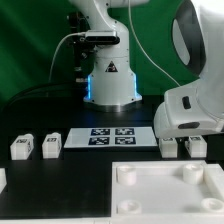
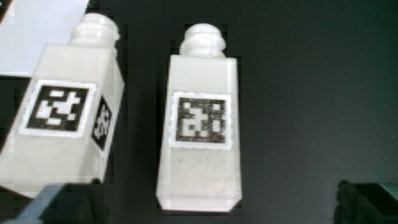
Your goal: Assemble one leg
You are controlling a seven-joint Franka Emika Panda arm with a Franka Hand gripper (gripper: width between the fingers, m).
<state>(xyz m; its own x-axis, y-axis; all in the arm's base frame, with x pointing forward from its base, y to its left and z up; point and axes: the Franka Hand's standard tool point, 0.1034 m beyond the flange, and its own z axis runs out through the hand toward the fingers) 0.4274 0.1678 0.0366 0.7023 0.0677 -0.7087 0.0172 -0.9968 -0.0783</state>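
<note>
Spare legs: you have a first spare leg (image 1: 22,148) and a second spare leg (image 1: 50,146) side by side at 9 o'clock of the marker board (image 1: 112,138), well apart from the hand.
Marker board: it lies flat mid-table, with the robot base (image 1: 108,75) at its 12 o'clock.
Tabletop: the tabletop (image 1: 165,200) lies at 5 o'clock of the marker board, sockets facing up.
Gripper: the gripper (image 1: 183,138) hangs low at 3 o'clock of the marker board. In the wrist view the gripper (image 2: 210,200) is spread wide, its fingers (image 2: 50,205) carrying nothing.
Leg: the leg (image 2: 205,120) lies flat on the dark table right under the hand, tag up. One finger stands off each of its long sides, and you see neither one touching it.
Neighbour leg: the neighbour leg (image 2: 71,110) lies just beside it and parallel, with a narrow gap between them and the knobs pointing the same way. One finger hangs over its end.
Exterior view: you cannot tell which of the two blocks under the hand is which.
</note>
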